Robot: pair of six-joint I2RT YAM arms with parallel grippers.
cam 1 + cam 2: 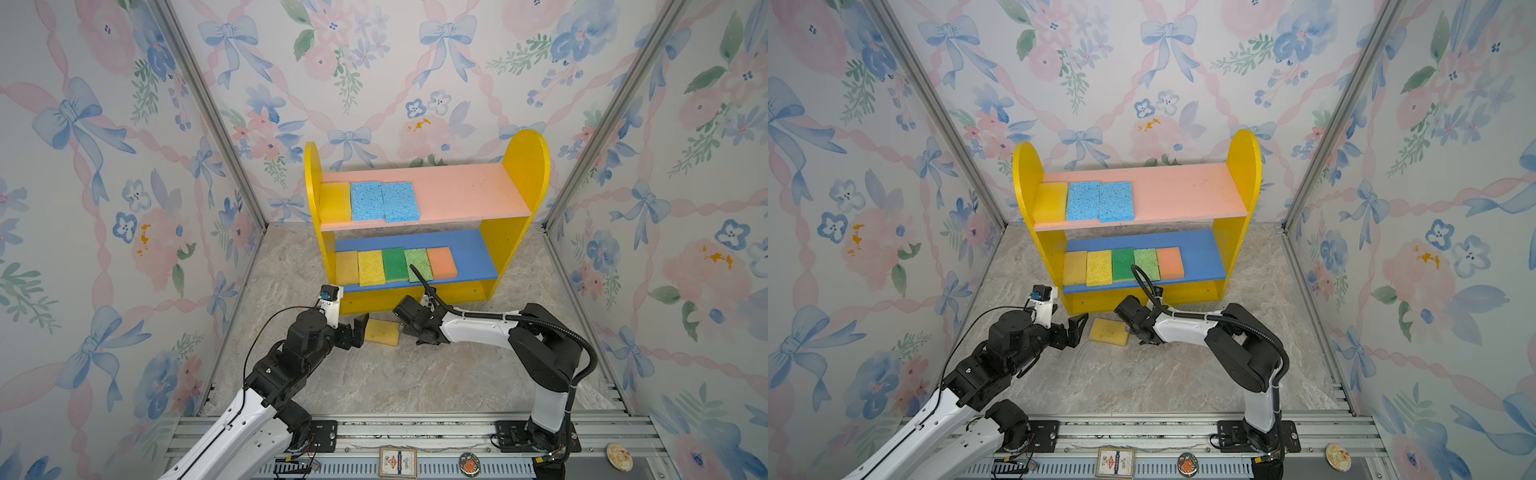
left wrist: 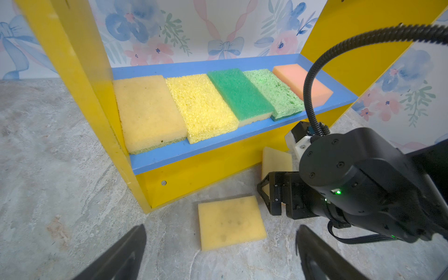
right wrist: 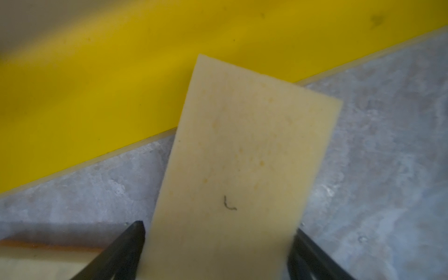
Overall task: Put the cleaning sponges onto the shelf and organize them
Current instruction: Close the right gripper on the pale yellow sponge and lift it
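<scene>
a: which sponge does the next move hinge on?

b: the pale yellow sponge point(image 3: 249, 150) at the right end effector point(image 3: 219, 229). in the right wrist view it runs lengthwise straight away from the jaws, with its far end over the shelf's yellow base strip point(image 3: 109, 72). so the jaws sit across its short width, one beside each long edge.

a: gripping it?

b: i cannot tell. the fingers are right at its edges, but whether they press the foam doesn't show. (in the left wrist view it looks tipped up against the base strip, not flat.)

a: and the other one?

b: a second yellow sponge point(image 1: 382, 332) lies flat on the desk point(image 1: 374, 386) in front of the shelf point(image 1: 525, 166), between the two arms. the left end effector point(image 1: 360, 331) is just beside it, jaws spread wide and empty, with the sponge dead ahead of them. i'd judge the left arm the nearer for that one.

a: where would they go?

b: the pink upper board point(image 1: 465, 195) has bare room to the right of the blue sponges point(image 1: 365, 201). so up and to the right, i'd guess.
</scene>
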